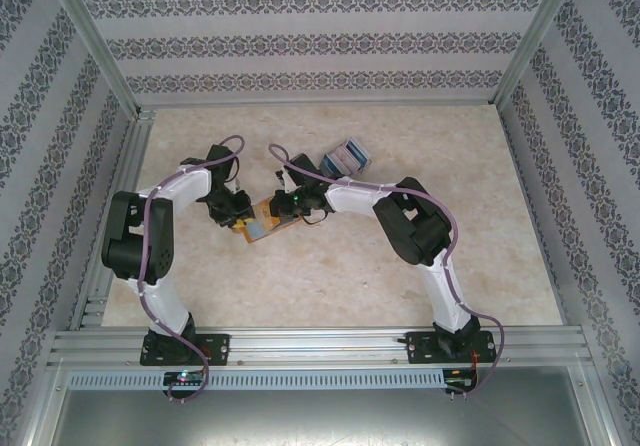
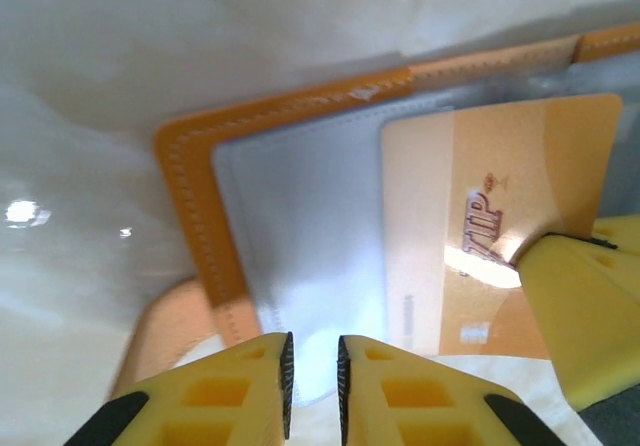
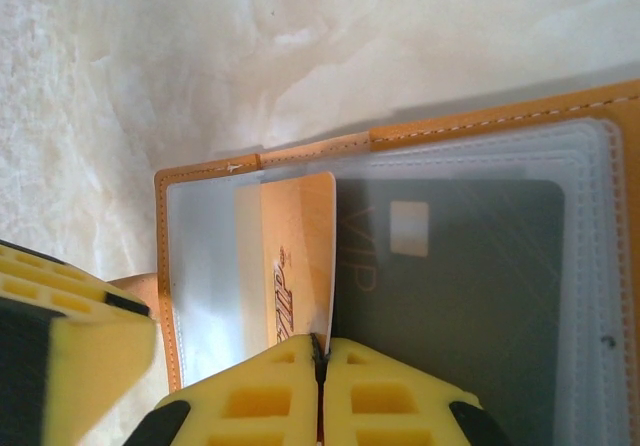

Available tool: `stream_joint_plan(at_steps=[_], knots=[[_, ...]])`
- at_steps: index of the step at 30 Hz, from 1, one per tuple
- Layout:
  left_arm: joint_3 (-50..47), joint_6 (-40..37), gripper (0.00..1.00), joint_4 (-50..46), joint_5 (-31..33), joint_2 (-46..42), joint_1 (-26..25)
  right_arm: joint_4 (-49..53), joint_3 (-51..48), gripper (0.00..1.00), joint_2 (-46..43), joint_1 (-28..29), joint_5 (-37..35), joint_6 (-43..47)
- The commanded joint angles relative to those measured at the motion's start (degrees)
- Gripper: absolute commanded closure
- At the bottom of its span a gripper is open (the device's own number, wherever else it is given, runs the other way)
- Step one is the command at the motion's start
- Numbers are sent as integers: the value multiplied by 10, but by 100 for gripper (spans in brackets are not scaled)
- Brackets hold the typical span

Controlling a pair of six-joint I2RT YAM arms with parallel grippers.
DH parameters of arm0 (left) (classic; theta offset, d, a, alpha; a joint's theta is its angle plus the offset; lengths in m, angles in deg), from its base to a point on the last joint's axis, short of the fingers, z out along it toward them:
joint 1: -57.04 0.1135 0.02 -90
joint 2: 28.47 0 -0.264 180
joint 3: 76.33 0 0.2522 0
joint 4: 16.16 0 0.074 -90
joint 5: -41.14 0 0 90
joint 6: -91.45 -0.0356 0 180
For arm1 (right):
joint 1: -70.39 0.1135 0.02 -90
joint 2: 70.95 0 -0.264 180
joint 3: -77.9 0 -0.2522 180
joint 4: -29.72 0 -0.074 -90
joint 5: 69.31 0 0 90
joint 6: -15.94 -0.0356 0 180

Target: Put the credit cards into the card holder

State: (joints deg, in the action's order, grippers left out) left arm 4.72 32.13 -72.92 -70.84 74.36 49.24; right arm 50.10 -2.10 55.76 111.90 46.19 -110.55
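Observation:
The card holder (image 1: 262, 224) lies open on the table between both grippers, its orange stitched edge (image 2: 190, 206) framing clear plastic sleeves (image 3: 200, 266). My right gripper (image 3: 320, 344) is shut on the near edge of a gold credit card (image 3: 295, 256) marked VIP, which slants into the mouth of the left sleeve. A grey credit card (image 3: 460, 266) sits inside the right sleeve. My left gripper (image 2: 313, 351) hovers at the sleeve's near edge, its jaws a narrow gap apart with nothing clamped. The gold card (image 2: 480, 226) and a right finger (image 2: 585, 306) appear beside it.
More credit cards (image 1: 348, 154), blue and grey, lie in a small pile behind the right arm. Metal frame rails (image 1: 300, 341) border the marble-patterned table (image 1: 450, 166), and patterned walls enclose it on three sides.

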Motion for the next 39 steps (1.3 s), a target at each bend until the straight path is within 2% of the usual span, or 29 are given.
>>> stream_joint_plan(at_steps=[1,8,11,15,18,24,35,39], knots=[[9,-30,79,-49,51,-14,5,69,-8,92,34,6,-34,20],[-37,-32,85,-9,64,3,16,79,-9,92,27,11,-45,28],[-43,-29,90,3,43,16,16,92,-1,91,24,13,-49,35],[-51,-32,94,6,46,16,16,146,35,91,25,30,-96,69],[-56,-31,94,11,41,11,16,191,73,90,36,44,-120,94],[-57,-29,94,13,38,10,16,214,109,88,56,57,-120,102],[-61,-29,95,23,23,17,16,225,131,85,72,62,-107,103],[-60,-27,95,23,22,14,16,236,138,81,69,63,-107,107]])
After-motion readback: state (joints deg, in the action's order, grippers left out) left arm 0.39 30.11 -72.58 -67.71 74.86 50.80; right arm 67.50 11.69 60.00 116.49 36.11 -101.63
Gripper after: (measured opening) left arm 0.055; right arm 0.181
